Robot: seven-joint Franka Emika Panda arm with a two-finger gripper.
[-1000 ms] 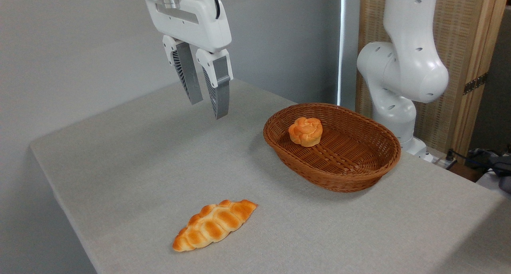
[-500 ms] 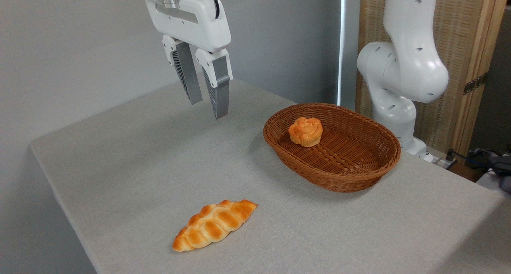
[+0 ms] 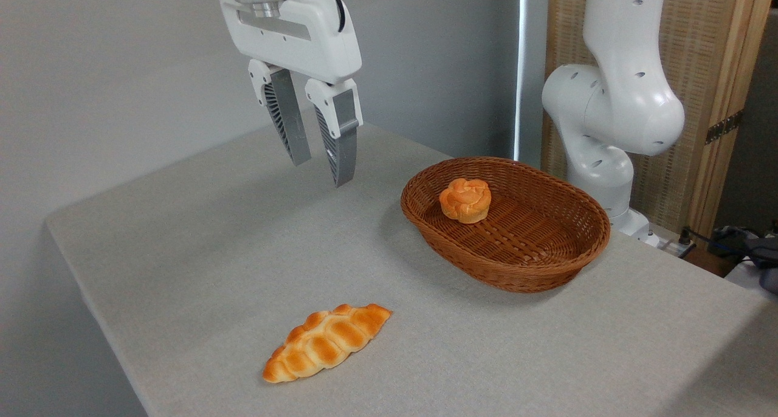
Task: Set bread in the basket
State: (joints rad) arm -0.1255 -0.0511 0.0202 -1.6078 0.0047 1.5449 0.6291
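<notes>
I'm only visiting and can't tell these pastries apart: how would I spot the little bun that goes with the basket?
Find the brown wicker basket on the right of the grey table, in front of the white robot arm. The bun sits inside it, near the left end. It is small, round and orange with a knotted top, unlike the long braided loaf lying on the table near the front edge.

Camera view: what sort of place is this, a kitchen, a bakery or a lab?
Most likely a robot lab or test room. A white robot arm is mounted beside a plain grey cloth-covered table, bare grey walls stand behind, and cables trail at the right edge. No kitchen fittings show.
</notes>
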